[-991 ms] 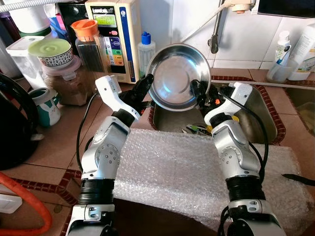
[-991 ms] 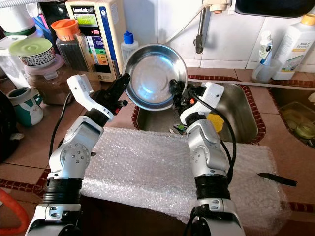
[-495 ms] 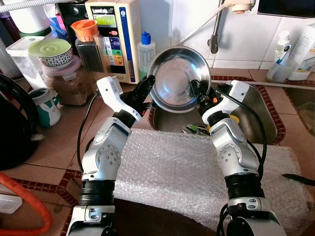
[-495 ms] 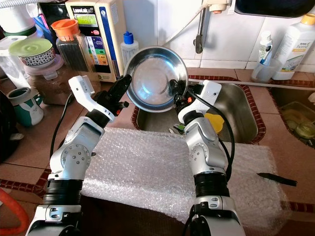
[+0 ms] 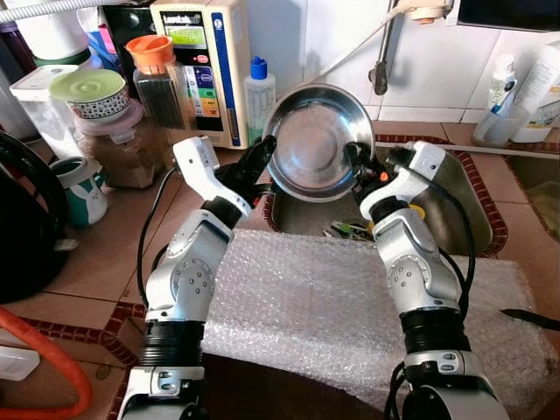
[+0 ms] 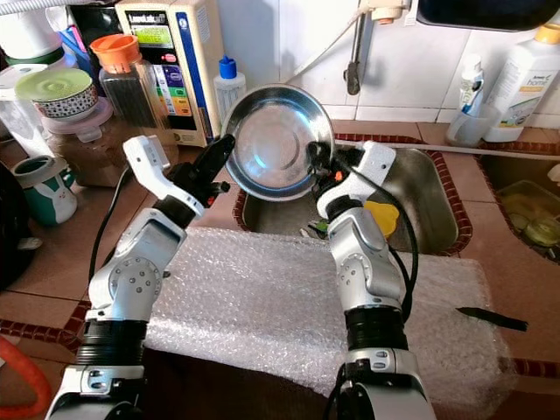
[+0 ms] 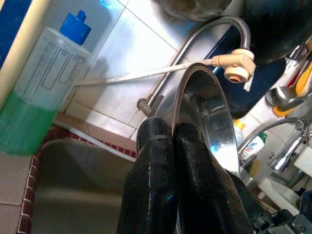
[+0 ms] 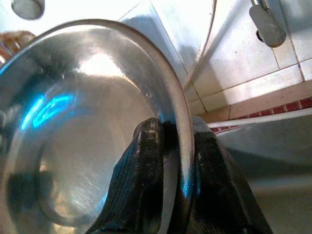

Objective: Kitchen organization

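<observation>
A shiny steel bowl is held up on its side over the far left corner of the sink, with its hollow facing me. My left gripper is shut on the bowl's left rim. In the left wrist view the thin rim comes out from between the two pressed fingers. My right gripper is shut on the right rim. The right wrist view has one finger inside the bowl and the other outside it.
A bubble-wrap sheet covers the counter in front of the sink. A water purifier, a bottle of green liquid, jars and a mug stand at the back left. A tap hangs above the sink, and a black knife lies at the right.
The bowl has shifted slightly toward me and looks a little narrower. Both grippers keep hold of its rim.
</observation>
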Controlling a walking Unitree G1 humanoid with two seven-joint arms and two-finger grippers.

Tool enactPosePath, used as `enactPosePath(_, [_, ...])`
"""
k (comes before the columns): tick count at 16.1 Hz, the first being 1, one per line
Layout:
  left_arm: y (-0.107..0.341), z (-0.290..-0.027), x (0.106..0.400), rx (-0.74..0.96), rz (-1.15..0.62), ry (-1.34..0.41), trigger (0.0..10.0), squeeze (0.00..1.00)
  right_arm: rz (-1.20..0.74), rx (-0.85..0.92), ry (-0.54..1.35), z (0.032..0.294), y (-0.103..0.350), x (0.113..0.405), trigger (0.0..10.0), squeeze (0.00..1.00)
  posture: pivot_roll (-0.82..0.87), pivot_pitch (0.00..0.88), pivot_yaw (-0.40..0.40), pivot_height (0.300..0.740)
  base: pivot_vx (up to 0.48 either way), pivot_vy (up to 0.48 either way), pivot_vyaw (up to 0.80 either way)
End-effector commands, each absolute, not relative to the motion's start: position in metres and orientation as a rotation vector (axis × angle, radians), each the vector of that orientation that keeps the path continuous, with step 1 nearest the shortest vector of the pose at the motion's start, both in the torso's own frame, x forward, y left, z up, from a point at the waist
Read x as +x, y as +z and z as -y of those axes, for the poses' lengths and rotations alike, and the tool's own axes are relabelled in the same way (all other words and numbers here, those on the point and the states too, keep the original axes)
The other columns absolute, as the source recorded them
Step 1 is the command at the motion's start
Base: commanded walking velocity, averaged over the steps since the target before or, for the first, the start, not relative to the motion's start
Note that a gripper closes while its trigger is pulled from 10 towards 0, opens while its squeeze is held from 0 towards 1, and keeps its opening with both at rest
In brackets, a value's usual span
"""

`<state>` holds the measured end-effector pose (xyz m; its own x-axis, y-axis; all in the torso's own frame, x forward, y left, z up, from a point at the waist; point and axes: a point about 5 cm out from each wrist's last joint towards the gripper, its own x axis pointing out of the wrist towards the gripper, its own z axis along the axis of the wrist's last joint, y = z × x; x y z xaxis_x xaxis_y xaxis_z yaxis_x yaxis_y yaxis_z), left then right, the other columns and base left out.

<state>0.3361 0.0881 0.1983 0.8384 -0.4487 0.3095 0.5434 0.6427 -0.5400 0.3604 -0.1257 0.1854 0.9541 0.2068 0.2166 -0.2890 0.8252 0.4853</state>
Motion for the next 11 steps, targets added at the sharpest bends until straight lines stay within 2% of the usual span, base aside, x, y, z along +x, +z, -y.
enactPosePath(1, [0.2050,-0.0874,0.3345,-0.648,0.178,-0.588,0.0,0.00,0.156,0.558,0.225,0.1309,0.1894,0.3627,0.0,0.00,0.00,0.000,0.091,0.740,0.000,0.000,0.00])
enactPosePath(2, [0.2045,-0.0873,0.3346,-0.648,0.174,-0.586,1.1,0.00,0.152,0.561,0.221,0.1313,0.1888,0.3630,0.0,0.00,0.00,0.000,0.090,0.740,0.000,0.000,0.00])
enactPosePath(3, [0.2046,-0.0871,0.3346,-0.648,0.174,-0.587,1.1,0.00,0.152,0.562,0.221,0.1314,0.1887,0.3630,0.0,0.00,0.00,0.000,0.090,0.740,0.000,0.000,0.00])
enactPosePath(4, [0.2046,-0.0875,0.3347,-0.642,0.174,-0.584,3.2,0.00,0.152,0.562,0.220,0.1314,0.1886,0.3629,0.0,0.00,0.00,0.000,0.090,0.740,0.000,0.000,0.00])
enactPosePath(5, [0.2045,-0.0878,0.3355,-0.638,0.172,-0.578,3.8,0.00,0.150,0.562,0.219,0.1318,0.1882,0.3629,0.0,0.00,0.00,0.000,0.090,0.740,0.000,0.000,0.00])
enactPosePath(6, [0.2044,-0.0878,0.3356,-0.638,0.172,-0.577,3.8,0.00,0.147,0.565,0.216,0.1323,0.1878,0.3628,0.0,0.00,0.00,0.000,0.090,0.740,0.000,0.000,0.00])
enactPosePath(7, [0.2042,-0.0875,0.3356,-0.636,0.169,-0.579,4.3,0.00,0.144,0.571,0.212,0.1335,0.1871,0.3629,0.0,0.00,0.00,0.000,0.090,0.740,0.000,0.000,0.00])
enactPosePath(8, [0.2037,-0.0873,0.3357,-0.638,0.164,-0.576,8.2,0.00,0.143,0.577,0.210,0.1345,0.1870,0.3630,0.0,0.00,0.00,0.000,0.090,0.740,0.000,0.000,0.00])
enactPosePath(9, [0.2033,-0.0872,0.3357,-0.639,0.160,-0.574,8.2,0.00,0.143,0.581,0.208,0.1351,0.1870,0.3630,0.0,0.00,0.00,0.000,0.090,0.740,0.000,0.000,0.00])
enactPosePath(10, [0.2019,-0.0865,0.3359,-0.644,0.148,-0.573,10.0,1.00,0.139,0.589,0.208,0.1362,0.1866,0.3631,0.0,0.00,0.00,0.000,0.089,0.740,0.000,0.000,0.00])
enactPosePath(11, [0.2005,-0.0861,0.3358,-0.647,0.139,-0.573,10.0,1.00,0.137,0.592,0.208,0.1366,0.1859,0.3630,0.0,0.00,0.00,0.000,0.089,0.740,0.000,0.000,0.00])
